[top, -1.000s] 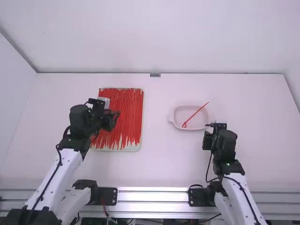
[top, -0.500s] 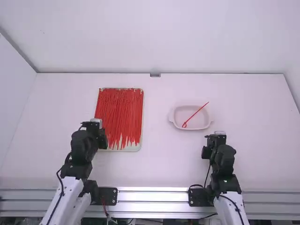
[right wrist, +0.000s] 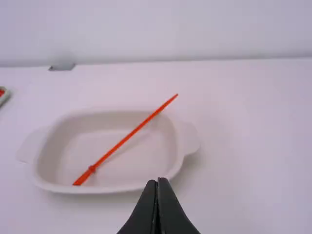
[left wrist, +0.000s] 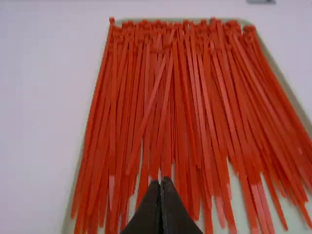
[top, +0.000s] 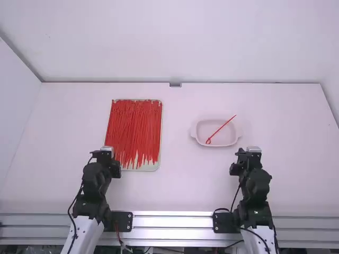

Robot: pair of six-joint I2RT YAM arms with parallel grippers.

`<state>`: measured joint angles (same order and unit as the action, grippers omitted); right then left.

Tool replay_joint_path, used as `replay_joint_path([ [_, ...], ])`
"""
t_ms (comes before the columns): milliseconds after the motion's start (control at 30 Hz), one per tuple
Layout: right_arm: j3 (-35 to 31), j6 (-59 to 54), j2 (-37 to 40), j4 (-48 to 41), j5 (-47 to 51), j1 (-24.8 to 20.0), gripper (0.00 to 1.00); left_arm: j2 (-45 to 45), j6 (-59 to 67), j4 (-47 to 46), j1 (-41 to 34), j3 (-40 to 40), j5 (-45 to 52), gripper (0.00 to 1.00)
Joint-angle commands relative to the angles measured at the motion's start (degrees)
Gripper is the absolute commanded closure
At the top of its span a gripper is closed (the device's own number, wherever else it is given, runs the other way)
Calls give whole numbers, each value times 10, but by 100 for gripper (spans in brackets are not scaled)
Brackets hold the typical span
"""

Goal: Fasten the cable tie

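Observation:
A pile of loose red cable ties [top: 135,132] [left wrist: 185,112] lies on a flat tray [top: 154,167] left of the middle. One fastened red cable tie [top: 219,128] [right wrist: 124,140] rests in a white dish [top: 200,127] [right wrist: 51,146], its tail sticking out over the far rim. My left gripper [top: 108,157] [left wrist: 161,184] is drawn back at the tray's near edge, shut and holding nothing. My right gripper [top: 248,156] [right wrist: 157,183] sits just short of the dish's near rim, shut and holding nothing.
A small grey fitting [top: 175,84] [right wrist: 61,67] sits at the table's far edge by the back wall. Bare white table lies all around the tray and dish. A metal rail [top: 169,219] runs along the near edge by the arm bases.
Both arms have pulled back toward their bases. The left gripper came off the tie pile to the tray's near edge; the right one drew back a little from the dish.

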<state>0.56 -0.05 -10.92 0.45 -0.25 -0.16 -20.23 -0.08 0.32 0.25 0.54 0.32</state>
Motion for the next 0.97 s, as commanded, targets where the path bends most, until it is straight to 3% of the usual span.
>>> replay_joint_path([
  [0, -6, 1, 21, -4, 3, 2, 100, 25, 1, -3, -3, -5, -3, 100],
  [467, -6, 1, 108, -4, 3, 2, 100, 131, 1, -3, -3, -5, -3, 100],
  [933, -6, 1, 109, -4, 3, 2, 100, 202, 1, -3, -3, -5, -3, 100],
])
